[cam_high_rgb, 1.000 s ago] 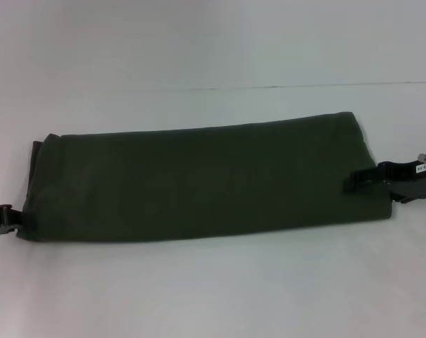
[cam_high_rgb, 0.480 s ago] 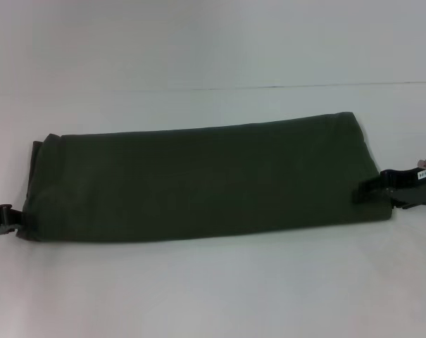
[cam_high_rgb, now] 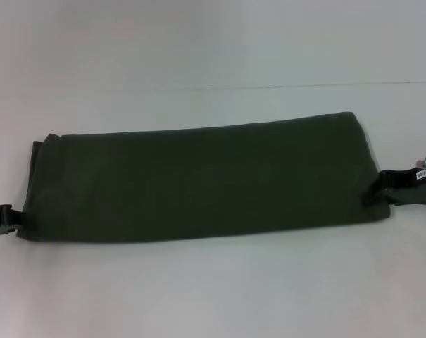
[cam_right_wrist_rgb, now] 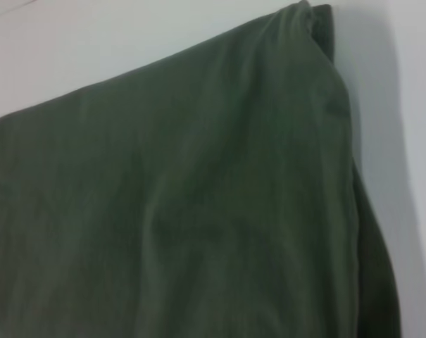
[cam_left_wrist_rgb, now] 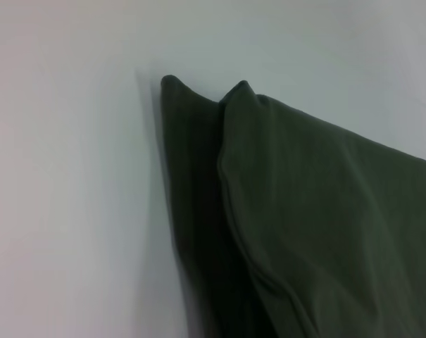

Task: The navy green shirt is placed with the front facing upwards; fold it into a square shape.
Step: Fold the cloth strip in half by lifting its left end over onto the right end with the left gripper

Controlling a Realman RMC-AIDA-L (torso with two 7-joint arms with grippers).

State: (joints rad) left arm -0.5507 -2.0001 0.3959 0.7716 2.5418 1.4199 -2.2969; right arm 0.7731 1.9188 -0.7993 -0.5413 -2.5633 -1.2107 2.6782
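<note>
The navy green shirt point(cam_high_rgb: 198, 179) lies flat on the white table, folded into one long band running left to right, with no print showing. My left gripper point(cam_high_rgb: 10, 220) rests low at the band's near left corner. My right gripper point(cam_high_rgb: 378, 193) sits at the band's right end, just off its near right corner. In the left wrist view, the shirt point(cam_left_wrist_rgb: 297, 211) shows a layered end with two stacked corners. The right wrist view is filled by the shirt point(cam_right_wrist_rgb: 184, 197) up to one far corner.
The white table point(cam_high_rgb: 213, 289) spreads around the shirt on all sides. A thin dark line point(cam_high_rgb: 283, 86) marks its far edge against the pale wall.
My right gripper has partly closed at the shirt's right end. The shirt and the left gripper have stayed put.
</note>
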